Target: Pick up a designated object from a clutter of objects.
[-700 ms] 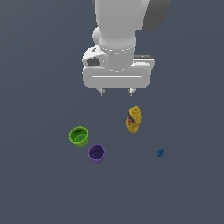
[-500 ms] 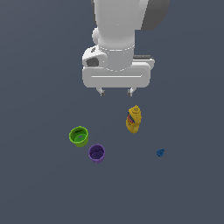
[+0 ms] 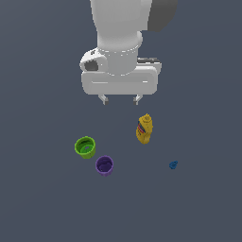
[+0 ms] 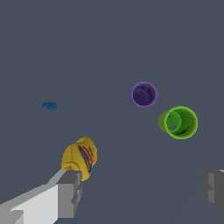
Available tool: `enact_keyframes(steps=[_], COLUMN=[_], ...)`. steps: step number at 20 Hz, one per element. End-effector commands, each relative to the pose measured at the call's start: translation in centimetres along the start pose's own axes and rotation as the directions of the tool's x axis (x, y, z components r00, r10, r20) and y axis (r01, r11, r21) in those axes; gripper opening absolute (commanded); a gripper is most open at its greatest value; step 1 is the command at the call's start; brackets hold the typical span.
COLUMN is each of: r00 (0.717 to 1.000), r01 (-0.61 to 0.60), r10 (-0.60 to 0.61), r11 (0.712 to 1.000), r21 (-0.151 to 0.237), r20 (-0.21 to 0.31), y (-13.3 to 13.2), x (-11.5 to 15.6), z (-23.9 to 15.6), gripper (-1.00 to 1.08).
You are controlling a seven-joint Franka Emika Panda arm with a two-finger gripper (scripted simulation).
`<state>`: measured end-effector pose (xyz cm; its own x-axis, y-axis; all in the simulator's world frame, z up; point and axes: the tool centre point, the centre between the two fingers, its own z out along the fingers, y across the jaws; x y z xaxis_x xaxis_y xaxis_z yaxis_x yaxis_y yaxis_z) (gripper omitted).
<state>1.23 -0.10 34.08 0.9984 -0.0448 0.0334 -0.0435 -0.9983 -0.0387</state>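
The designated object [image 3: 173, 165], a tiny dark-blue knobby piece, lies alone on the grey desk [image 3: 42, 208], well apart from the rest of the clutter and toward the exterior view's right, while the Panda arm [image 3: 124, 33] hangs high above the scene with its fingers [image 3: 104, 99] spread wide apart and empty. Largest on the desk is the yellow mustard bottle [image 3: 144, 128], lying just below the gripper [image 3: 121, 99] in the exterior view and nearest to the target; next come the green cup [image 3: 85, 147] and the purple cup [image 3: 104, 166], standing close together on the exterior view's left. The reach has yet to begin in earnest, it appears. Doing it well likely means carrying the gripper past the bottle toward the blue piece, squaring the fingers across its narrower width, then descending straight down so the small, light thing is not nudged away before they close.
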Motion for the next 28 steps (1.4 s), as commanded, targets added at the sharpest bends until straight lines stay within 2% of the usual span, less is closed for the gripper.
enact_keyframes(steps=[1,9,16,28], r00=[1.000,0.998,0.989,0.937], r01=[-0.004,-0.058,-0.146,-0.348], r10=[0.004,0.058,0.146,0.348], r11=[1.000,0.998,0.989,0.937], r21=[0.000,-0.003,-0.009,-0.023], r20=[0.000,0.003,0.006,0.008], y=[-0.1,-1.3,-3.3,-8.5], x=[0.1,1.1,2.6,5.5], z=[0.1,1.2,3.2,8.4], gripper=[1.00,1.00,1.00,1.00])
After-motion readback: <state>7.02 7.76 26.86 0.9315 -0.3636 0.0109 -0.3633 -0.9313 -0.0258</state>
